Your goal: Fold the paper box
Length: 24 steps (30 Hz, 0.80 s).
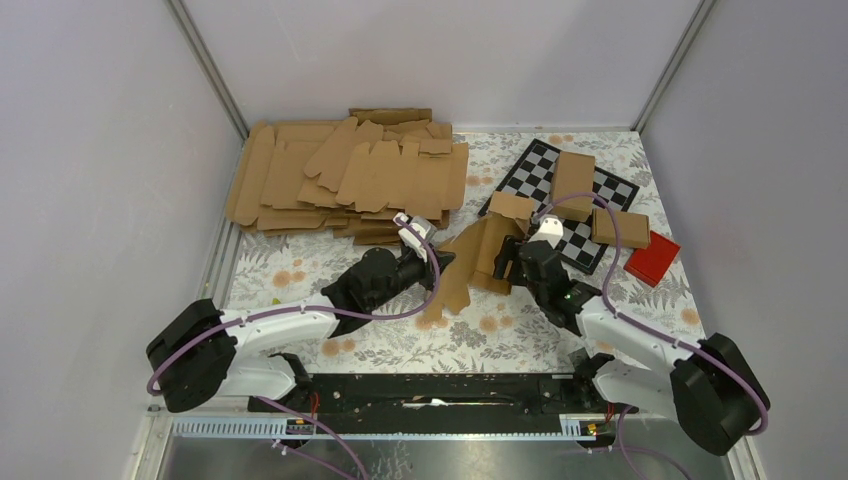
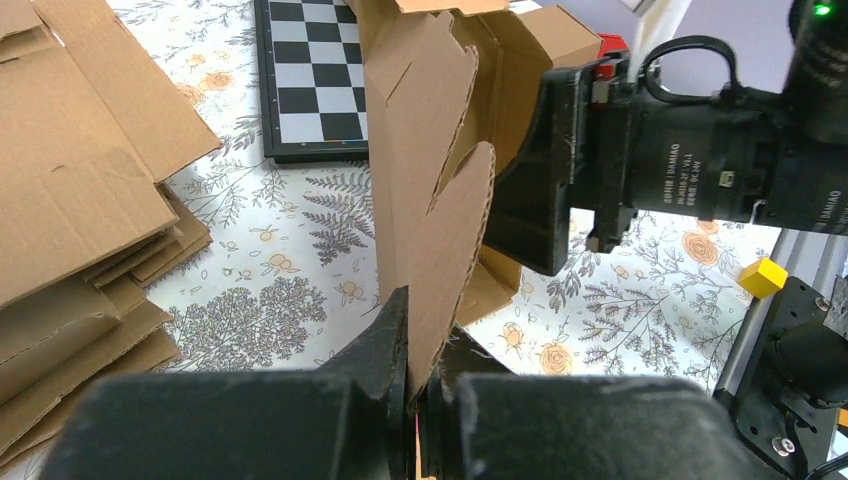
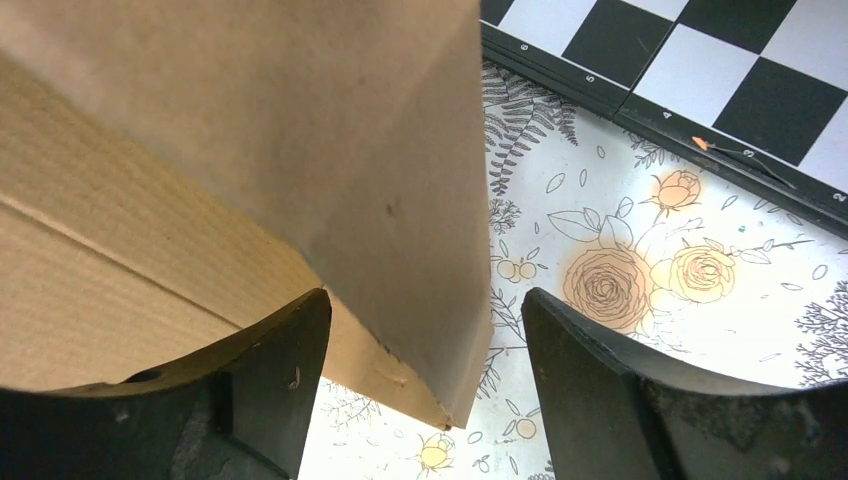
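The paper box [image 1: 478,255] is a partly folded brown cardboard sheet held up off the flowered table between both arms. My left gripper [image 1: 440,262] is shut on a rounded flap of it; in the left wrist view the jaws [image 2: 425,385] pinch the flap's lower edge and the box [image 2: 430,150] rises straight ahead. My right gripper [image 1: 512,258] is at the box's right side. In the right wrist view it [image 3: 425,370] is open, and a corner of the box [image 3: 250,150] hangs between the fingers without being clamped.
A stack of flat brown blanks [image 1: 350,175] lies at the back left. A chessboard [image 1: 560,200] at the back right carries two folded cartons [image 1: 572,180] [image 1: 620,228]. A red block [image 1: 652,258] lies beside it. A small yellow block [image 2: 764,277] sits near the right arm's base.
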Each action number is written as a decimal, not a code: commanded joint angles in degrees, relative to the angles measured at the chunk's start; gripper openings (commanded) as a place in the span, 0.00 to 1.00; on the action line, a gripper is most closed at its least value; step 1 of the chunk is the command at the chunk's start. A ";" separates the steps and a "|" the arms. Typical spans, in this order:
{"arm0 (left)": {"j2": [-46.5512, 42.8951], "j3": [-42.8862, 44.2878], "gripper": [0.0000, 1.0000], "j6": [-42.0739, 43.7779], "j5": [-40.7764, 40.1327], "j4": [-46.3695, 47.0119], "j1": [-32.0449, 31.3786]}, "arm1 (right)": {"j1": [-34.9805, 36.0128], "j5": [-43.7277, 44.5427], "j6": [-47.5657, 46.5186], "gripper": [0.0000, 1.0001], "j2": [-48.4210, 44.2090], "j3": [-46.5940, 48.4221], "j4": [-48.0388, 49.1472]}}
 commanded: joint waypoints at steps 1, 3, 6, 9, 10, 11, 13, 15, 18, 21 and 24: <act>-1.47 0.79 0.00 -0.77 -0.69 -0.69 -0.36 | -0.44 -0.75 -2.61 0.77 -3.50 -0.95 -2.91; -1.81 0.78 0.00 -1.03 -0.75 -0.90 -0.37 | -0.39 -0.74 -2.24 0.80 -4.32 -1.26 -3.78; -2.11 0.61 0.00 -1.49 -0.76 -0.89 -0.40 | -0.44 -0.04 -1.57 0.87 -4.57 -2.44 -3.80; -2.25 0.54 0.00 -1.87 -0.84 -1.21 -0.39 | -0.41 0.44 -0.61 0.95 -4.32 -2.80 -3.85; -2.27 0.49 0.00 -1.84 -1.37 -1.44 -0.37 | -0.44 0.45 -0.42 0.95 -4.93 -2.80 -3.85; -2.29 0.63 0.00 -1.80 -1.90 -1.80 -0.36 | -0.46 0.49 -0.43 0.95 -5.68 -2.80 -3.85; -2.38 1.32 0.00 -1.79 -2.96 -3.44 -0.40 | -0.46 0.54 -1.07 0.95 -7.76 -2.74 -3.85; -2.40 2.60 0.00 -2.71 -3.99 -6.00 -0.40 | -0.40 0.46 -2.49 0.95 -10.46 -2.65 -3.85; -1.87 8.44 0.00 -5.10 -4.06 -17.23 -0.28 | -0.39 0.58 -4.38 0.96 -15.05 -2.34 -4.32; -0.34 17.12 0.00 -7.38 -3.85 -30.47 -0.12 | -0.42 0.76 -5.27 0.97 -18.65 -0.49 -6.66; 1.02 23.98 0.00 -8.12 -4.81 -42.49 0.48 | -0.39 -0.32 -7.03 0.97 -19.83 2.79 -10.64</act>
